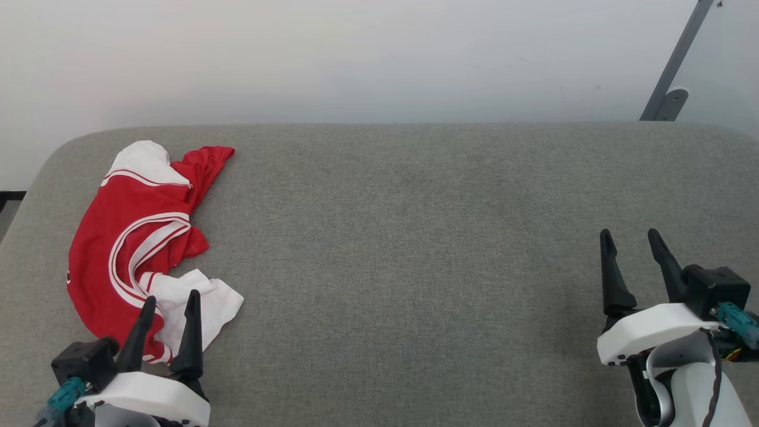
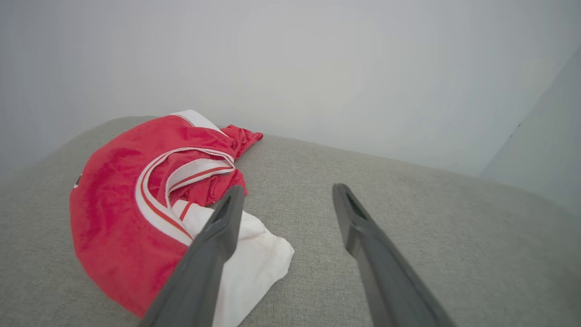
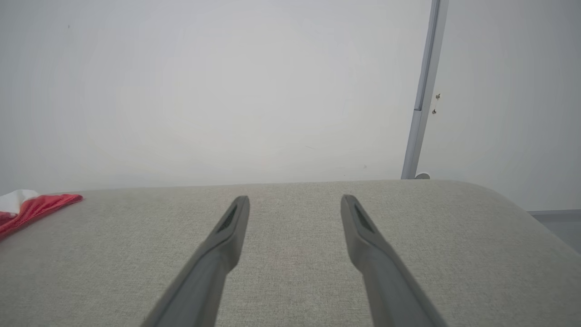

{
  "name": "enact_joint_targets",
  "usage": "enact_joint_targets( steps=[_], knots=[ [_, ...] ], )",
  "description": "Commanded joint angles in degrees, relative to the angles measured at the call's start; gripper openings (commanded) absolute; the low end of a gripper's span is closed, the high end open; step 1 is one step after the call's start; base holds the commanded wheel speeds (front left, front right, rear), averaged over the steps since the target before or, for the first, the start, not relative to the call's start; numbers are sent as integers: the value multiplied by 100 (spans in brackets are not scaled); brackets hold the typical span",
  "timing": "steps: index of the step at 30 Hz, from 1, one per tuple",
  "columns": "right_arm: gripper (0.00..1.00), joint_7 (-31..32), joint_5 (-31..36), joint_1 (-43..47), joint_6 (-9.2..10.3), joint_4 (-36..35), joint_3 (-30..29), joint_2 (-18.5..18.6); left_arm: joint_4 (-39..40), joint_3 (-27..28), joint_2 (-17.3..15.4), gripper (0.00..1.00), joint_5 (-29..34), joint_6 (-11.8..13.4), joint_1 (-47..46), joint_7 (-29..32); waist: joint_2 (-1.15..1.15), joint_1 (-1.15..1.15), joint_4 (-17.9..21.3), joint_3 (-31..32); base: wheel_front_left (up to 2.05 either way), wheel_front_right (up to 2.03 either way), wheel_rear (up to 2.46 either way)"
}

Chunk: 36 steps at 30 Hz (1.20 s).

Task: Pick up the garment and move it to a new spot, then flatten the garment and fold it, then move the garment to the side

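The garment (image 1: 127,249) is a red shirt with white sleeves and striped trim, lying crumpled on the left side of the grey cushioned table (image 1: 403,237). My left gripper (image 1: 171,300) hovers open at the garment's near edge, above a white sleeve, holding nothing. In the left wrist view the garment (image 2: 122,209) lies left of the left gripper (image 2: 286,190), and one finger overlaps the white sleeve. At the lower right of the head view my right gripper (image 1: 630,236) stands open over bare table, far from the garment. Only a red and white corner of the garment (image 3: 27,206) shows in the right wrist view, left of the right gripper (image 3: 295,200).
A white wall runs behind the table. A grey metal post (image 1: 676,65) leans at the far right corner. The table's edges are rounded, and the left edge lies close to the garment.
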State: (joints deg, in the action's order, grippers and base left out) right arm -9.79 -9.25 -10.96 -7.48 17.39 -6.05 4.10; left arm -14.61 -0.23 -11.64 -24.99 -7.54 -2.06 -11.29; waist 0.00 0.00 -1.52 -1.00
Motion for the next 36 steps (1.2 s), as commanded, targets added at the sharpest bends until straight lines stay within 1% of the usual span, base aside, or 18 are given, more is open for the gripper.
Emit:
enact_joint_targets(
  steps=[1,8,12,15,16,17,21,29,33,36],
  knots=[
    [100,-63,140,-82,-2,-5,-31,-13,38,-23,-55,100,115,7,-72,-69,0,0,-4,-10,0,0,0],
    [100,-154,294,-93,-2,52,-84,-41,20,-55,-75,100,244,8,-135,-158,0,0,-73,-61,0,0,0],
    [100,-218,455,-61,-2,63,-101,-61,-49,-77,-113,100,329,8,-176,-202,0,0,-232,-92,0,0,0],
    [100,-265,567,-59,-2,93,24,-86,-74,45,-83,100,406,9,-162,-230,0,0,-420,-99,0,0,0],
    [100,-309,643,-52,-2,116,123,-91,-94,108,-39,100,494,9,-113,-250,0,0,-598,-98,0,0,0],
    [100,-309,643,-52,-2,116,123,-91,-94,108,-39,100,494,9,-113,-250,0,0,-598,-98,0,0,0],
    [100,-368,783,-102,-1,220,340,-110,-127,204,23,100,658,9,-65,-300,0,0,-1045,-121,0,0,0],
    [100,-479,979,-238,-1,432,671,-119,-140,380,269,100,972,10,88,-373,0,0,-2196,-121,0,0,0],
    [100,-520,827,-299,-1,562,919,-122,-114,463,374,100,1072,10,207,-400,0,0,-2728,-53,0,0,0],
    [100,-529,651,-507,-1,666,1332,-119,10,731,482,100,1052,10,377,-400,0,0,-2812,-114,0,0,0]
  ],
)
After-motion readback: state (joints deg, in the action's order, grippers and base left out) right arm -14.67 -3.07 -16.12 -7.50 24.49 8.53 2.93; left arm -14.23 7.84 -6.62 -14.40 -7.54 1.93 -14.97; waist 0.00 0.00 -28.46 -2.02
